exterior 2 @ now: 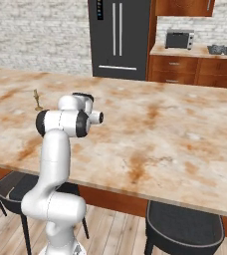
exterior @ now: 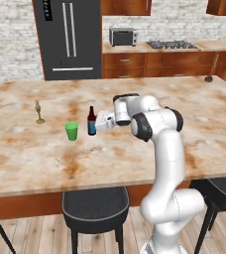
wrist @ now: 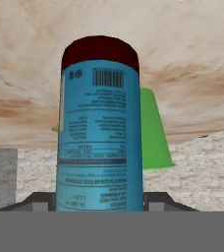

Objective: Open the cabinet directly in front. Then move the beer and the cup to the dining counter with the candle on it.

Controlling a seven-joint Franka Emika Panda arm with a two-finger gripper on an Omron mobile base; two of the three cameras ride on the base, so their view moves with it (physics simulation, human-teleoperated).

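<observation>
Beer [exterior: 91, 121] stands upright on the beige marble worktop [exterior: 30, 154] of the dining island, with the green cup [exterior: 72, 131] just beside it and the small brass candle [exterior: 38, 113] farther along the same surface, well apart from both. The white arm reaches out level over the worktop and brings the tool [exterior: 98, 122] up against the bottle's blue label from the side; in the hand view the label [wrist: 100, 142] sits close between the two dark finger tips, the bottle appears upside down because the hand is rolled over, and the cup [wrist: 154, 130] peeks out behind it. The tool looks closed around the bottle's body, though the actual contact of the pads is hidden at the picture's lower edge. In the right base view the arm's own elbow covers bottle and cup, while the candle [exterior 2: 37, 101] shows beyond it. Black stools [exterior: 95, 208] stand under the near edge.
</observation>
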